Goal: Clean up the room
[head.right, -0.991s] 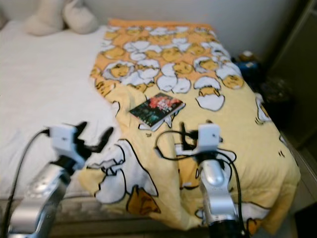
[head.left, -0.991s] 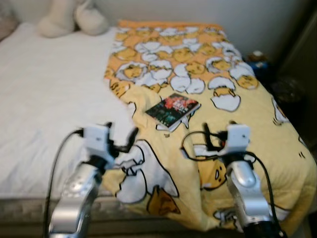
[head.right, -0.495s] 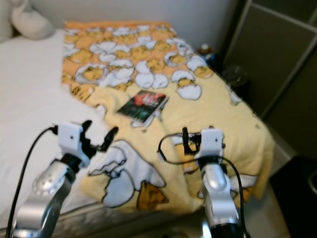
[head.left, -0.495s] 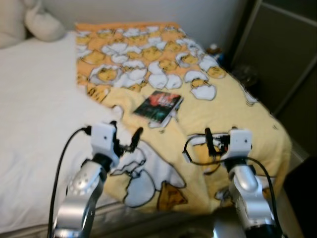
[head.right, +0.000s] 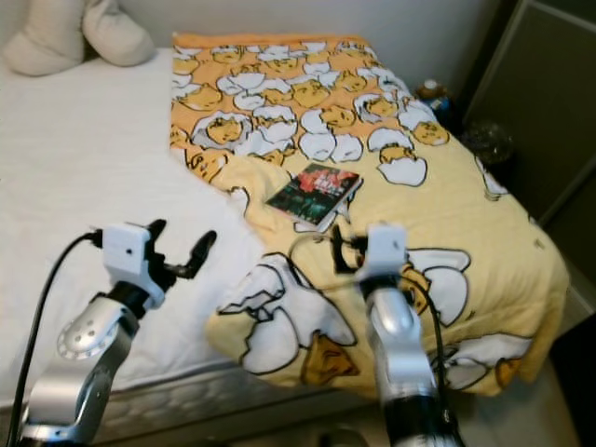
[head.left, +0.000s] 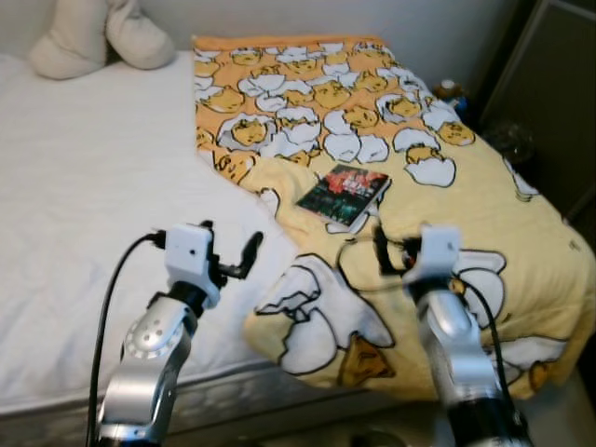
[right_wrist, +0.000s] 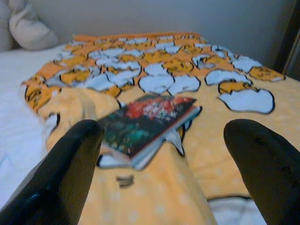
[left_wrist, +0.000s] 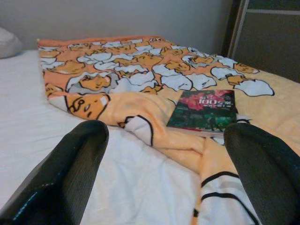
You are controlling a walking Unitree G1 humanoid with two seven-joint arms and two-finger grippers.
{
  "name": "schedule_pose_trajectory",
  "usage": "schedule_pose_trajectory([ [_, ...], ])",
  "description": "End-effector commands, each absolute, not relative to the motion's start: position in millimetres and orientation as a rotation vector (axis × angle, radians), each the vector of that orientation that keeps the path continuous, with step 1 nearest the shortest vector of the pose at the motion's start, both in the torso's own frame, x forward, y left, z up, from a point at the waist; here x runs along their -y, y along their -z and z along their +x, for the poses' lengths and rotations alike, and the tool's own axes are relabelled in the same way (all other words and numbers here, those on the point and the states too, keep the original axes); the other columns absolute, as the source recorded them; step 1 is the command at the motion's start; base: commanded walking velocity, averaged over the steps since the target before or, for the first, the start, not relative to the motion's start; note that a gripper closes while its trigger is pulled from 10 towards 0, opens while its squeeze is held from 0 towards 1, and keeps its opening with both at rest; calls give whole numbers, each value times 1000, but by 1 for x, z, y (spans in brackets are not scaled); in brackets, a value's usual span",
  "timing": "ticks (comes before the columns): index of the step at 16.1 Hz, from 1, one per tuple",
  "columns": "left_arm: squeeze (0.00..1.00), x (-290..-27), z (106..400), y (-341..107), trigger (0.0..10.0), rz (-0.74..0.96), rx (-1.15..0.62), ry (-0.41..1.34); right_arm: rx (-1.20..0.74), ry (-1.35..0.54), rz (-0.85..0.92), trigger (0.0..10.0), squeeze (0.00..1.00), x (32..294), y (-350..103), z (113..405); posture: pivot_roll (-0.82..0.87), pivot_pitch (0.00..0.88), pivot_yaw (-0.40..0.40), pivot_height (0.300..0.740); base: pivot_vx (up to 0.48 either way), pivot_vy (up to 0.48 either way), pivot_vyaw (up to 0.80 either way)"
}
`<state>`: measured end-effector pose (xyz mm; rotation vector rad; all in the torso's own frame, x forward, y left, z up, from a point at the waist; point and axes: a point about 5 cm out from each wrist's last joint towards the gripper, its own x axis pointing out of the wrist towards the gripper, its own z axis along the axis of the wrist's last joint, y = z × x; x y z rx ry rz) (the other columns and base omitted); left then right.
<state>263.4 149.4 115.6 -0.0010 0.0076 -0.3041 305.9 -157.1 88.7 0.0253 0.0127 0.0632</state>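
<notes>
Two grippers hover over the near edge of the bed (head.left: 84, 214), jaws released and empty: the left gripper (head.left: 230, 258) above the white sheet, the right gripper (head.left: 393, 257) above the yellow blanket (head.left: 438, 200). Beyond and between them a book (head.left: 345, 193) lies flat on that blanket. It looks light and stiff, probably best pinched at its near edge. Wrist views show its thickness; eye views add the far-left pillow (head.left: 93, 37).
</notes>
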Motion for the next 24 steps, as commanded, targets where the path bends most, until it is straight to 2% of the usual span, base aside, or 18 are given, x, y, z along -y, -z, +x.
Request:
schedule_pose_trajectory([
  [1,0,-143,264,-116,10000,32,-11,329,-54,-8,58,10000,0,170,-84,310,-17,0,13,719,285,386,0],
  [5,0,-137,266,-119,10000,137,-4,381,-56,45,68,10000,0,177,-88,321,1,0,15,719,477,0,0],
  [8,0,-132,265,-119,10000,93,-15,399,-42,21,40,10000,0,171,-87,320,4,0,19,719,90,0,0],
  [12,0,-132,266,-119,10000,85,-10,395,-57,9,45,10000,0,166,-80,316,-2,0,18,719,360,-313,0],
  [18,0,-132,264,-116,10000,38,-17,383,-58,16,40,10000,0,169,-80,317,-1,0,11,719,448,0,0],
  [23,0,-145,249,-122,10000,49,-27,352,-87,55,129,10000,0,164,-83,337,67,0,39,719,0,0,0],
  [24,0,-147,244,-122,10000,55,-33,354,-90,53,133,10000,0,162,-83,338,88,21,45,719,0,0,0],
])
